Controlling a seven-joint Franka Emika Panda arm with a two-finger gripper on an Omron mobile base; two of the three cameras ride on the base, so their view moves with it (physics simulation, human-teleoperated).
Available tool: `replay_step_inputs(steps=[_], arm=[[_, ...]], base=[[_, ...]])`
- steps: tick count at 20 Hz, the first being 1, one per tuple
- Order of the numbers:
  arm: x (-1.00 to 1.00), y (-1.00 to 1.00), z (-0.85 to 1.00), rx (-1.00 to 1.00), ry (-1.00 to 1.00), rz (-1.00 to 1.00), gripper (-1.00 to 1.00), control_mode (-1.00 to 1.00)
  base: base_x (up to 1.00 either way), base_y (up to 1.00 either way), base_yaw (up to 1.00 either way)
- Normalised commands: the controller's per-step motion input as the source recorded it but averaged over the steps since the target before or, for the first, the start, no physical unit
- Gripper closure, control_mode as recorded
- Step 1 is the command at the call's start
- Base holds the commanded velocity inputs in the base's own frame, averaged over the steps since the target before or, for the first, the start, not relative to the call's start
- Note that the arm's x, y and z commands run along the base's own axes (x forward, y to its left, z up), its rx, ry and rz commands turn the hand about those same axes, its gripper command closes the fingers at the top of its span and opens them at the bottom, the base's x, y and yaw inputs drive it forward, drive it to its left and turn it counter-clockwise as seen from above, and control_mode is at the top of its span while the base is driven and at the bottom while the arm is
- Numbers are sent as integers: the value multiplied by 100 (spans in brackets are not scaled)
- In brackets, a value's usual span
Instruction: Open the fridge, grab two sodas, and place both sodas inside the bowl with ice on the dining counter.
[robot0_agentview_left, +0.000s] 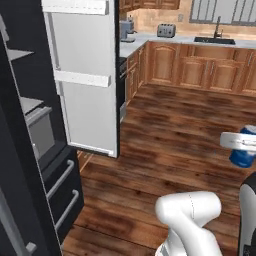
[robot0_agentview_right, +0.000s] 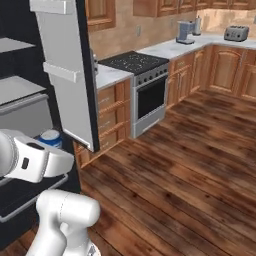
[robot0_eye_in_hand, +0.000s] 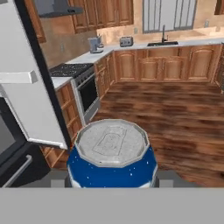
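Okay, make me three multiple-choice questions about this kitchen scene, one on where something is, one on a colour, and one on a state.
1. Where is the toaster?
A. on the floor
B. on the wall countertop, near the sink
C. inside the fridge

2. What colour is the body of the soda can between the gripper's fingers?
A. blue
B. green
C. yellow

3. How does the fridge door stand?
A. shut
B. swung open
C. taken off and lying on the floor

Answers:
1 B: in the hand view it sits on the countertop just left of the sink.
2 A: the can has a blue body and silver top.
3 B: the door's pale inner side faces the room, and the fridge shelves show.
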Motion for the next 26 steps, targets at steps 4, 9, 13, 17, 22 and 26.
replay_step_inputs(steps=[4, 9, 13, 17, 22, 26], arm=[[0, 0, 0, 0, 0, 0, 100, 100], [0, 0, 0, 0, 0, 0, 100, 100], [0, 0, 0, 0, 0, 0, 100, 100], [0, 0, 0, 0, 0, 0, 100, 100], [0, 0, 0, 0, 0, 0, 100, 100], [0, 0, 0, 0, 0, 0, 100, 100]], base=[[-98, -29, -40], [-83, -78, -30], [-47, -100, -20], [-16, -100, -14], [-2, -100, -9], [3, -100, -4]])
